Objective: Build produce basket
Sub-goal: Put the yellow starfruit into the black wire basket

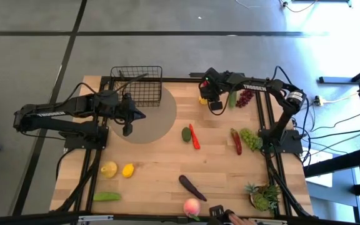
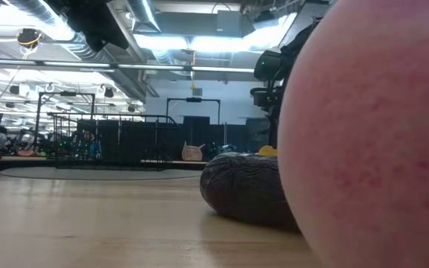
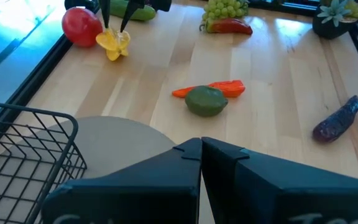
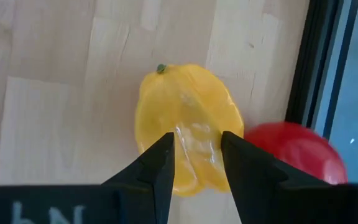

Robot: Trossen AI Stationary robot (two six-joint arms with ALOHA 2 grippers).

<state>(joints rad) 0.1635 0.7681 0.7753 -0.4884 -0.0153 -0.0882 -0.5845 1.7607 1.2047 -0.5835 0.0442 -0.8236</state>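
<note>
Table (image 1: 161, 162) scene, pick step under way. Basket (image 1: 137, 85) sits at 11 o'clock, nothing visible inside it. Right gripper (image 4: 196, 163) at 1 o'clock hovers part open over a yellow ridged fruit (image 4: 185, 124) beside a red apple (image 4: 303, 152). Next: grip, lift, carry toward 9 o'clock over the basket rim. Left gripper (image 3: 201, 149) closed, empty, beside the basket.

From table level the pink peach (image 2: 371, 134) swells out of focus and runs past the edge, hiding half the dark eggplant (image 2: 246, 187); the basket (image 2: 110, 141) sits blurred far behind.
</note>
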